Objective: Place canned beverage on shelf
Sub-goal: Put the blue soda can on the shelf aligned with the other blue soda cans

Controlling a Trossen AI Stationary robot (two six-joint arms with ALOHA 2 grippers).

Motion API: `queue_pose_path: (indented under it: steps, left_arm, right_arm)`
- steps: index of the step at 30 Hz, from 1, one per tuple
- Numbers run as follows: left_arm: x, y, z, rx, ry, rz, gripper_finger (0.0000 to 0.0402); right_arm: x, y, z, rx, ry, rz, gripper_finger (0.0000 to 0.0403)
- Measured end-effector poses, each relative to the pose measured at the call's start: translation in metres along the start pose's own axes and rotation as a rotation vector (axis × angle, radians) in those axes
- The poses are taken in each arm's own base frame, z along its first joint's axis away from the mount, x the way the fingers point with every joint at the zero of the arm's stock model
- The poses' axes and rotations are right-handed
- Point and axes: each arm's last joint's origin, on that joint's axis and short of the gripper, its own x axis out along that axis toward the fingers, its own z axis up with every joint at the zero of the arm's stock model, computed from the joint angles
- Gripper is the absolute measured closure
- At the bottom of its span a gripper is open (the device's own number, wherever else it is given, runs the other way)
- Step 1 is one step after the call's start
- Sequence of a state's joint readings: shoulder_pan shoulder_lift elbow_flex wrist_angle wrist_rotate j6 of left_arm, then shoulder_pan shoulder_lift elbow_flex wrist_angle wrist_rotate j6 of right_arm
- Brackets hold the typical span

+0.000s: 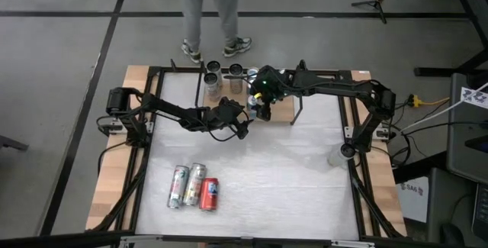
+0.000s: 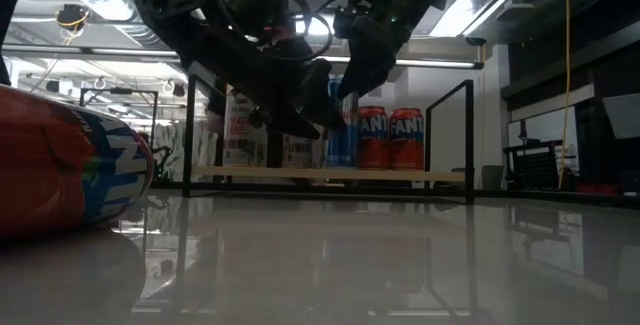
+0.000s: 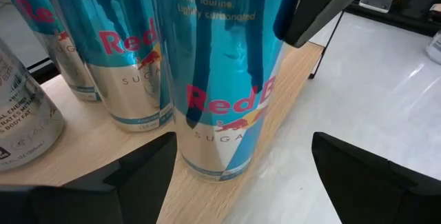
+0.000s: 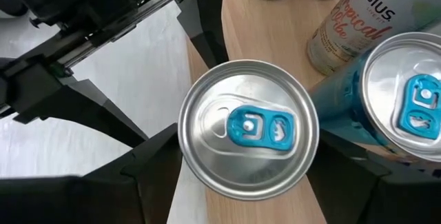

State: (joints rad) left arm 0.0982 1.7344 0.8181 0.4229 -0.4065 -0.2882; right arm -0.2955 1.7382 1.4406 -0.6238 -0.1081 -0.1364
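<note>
From above, both arms meet at the shelf (image 1: 282, 107); three spare cans (image 1: 194, 187) lie near the front. Low view's murky, but the blue can (image 2: 340, 130) looks to be standing on the board. Left gripper (image 3: 241, 176): jaws spread, flanking it. Right gripper (image 4: 238, 176): spread around the lid, looks like it's letting go. Next: lift straight up, no bumping.

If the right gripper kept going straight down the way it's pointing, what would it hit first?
Most likely the top of the blue Red Bull can standing on the shelf; the right gripper hangs directly over it, fingers either side.
</note>
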Motion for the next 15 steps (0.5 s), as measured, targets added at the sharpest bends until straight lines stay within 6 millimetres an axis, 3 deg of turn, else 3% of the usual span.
queue_pose_path:
  steps: [15]
  left_arm:
    - [0.0,0.0011,0.0003,0.0,-0.011,0.039,0.0072]
  right_arm:
    - [-0.0022,0.0002,0.0003,0.0,-0.005,-0.001,0.0125]
